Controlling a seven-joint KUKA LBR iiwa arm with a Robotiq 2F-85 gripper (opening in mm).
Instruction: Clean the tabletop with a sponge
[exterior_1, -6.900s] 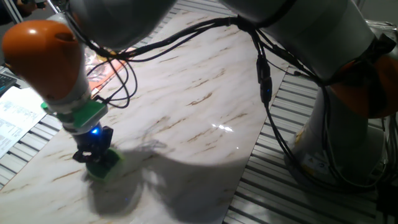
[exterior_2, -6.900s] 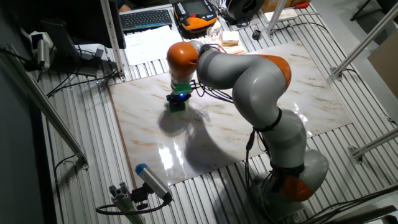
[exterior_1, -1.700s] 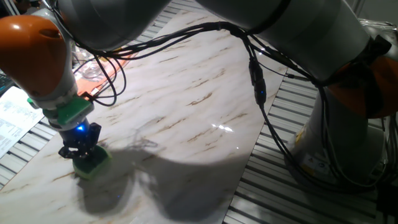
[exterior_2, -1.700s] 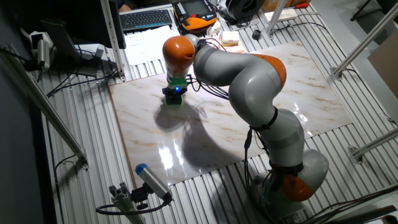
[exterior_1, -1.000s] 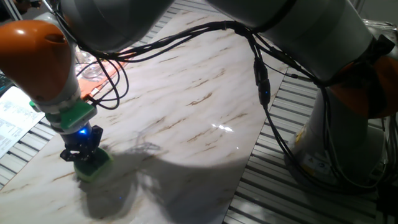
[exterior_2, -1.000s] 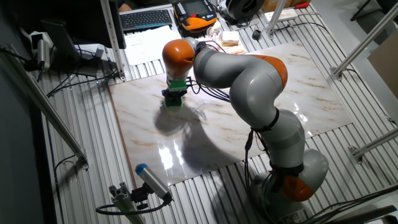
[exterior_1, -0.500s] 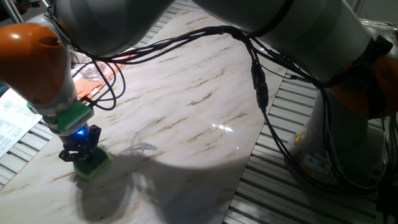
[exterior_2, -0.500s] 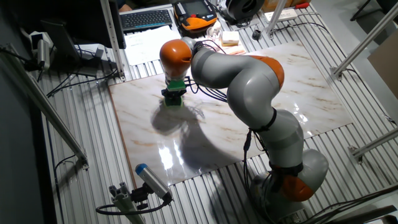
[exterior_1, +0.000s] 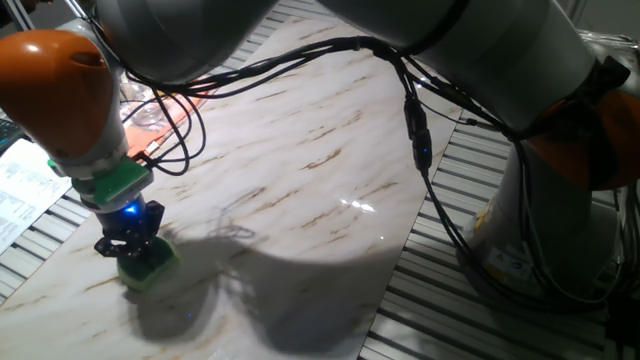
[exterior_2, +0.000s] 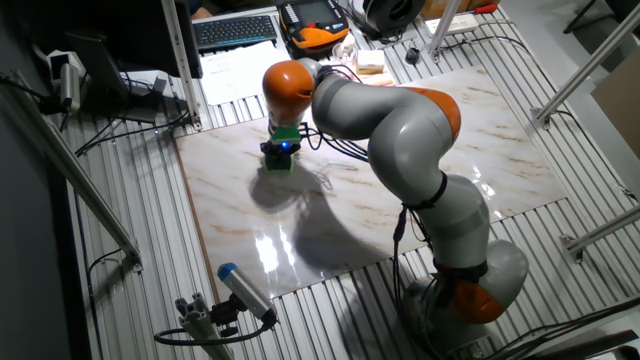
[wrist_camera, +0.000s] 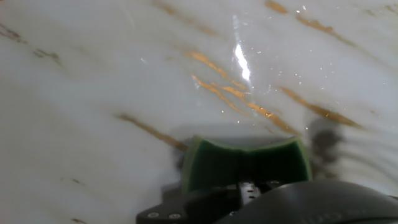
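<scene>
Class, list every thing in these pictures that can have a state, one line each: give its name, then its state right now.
gripper: jaws shut on the sponge, pointing down at the slab.
sponge: held, pressed flat on the tabletop near one edge.
tabletop: glossy, bare around the sponge; no dirt visible.
blue light on the hand: lit.
cables: hanging slack along the arm.
</scene>
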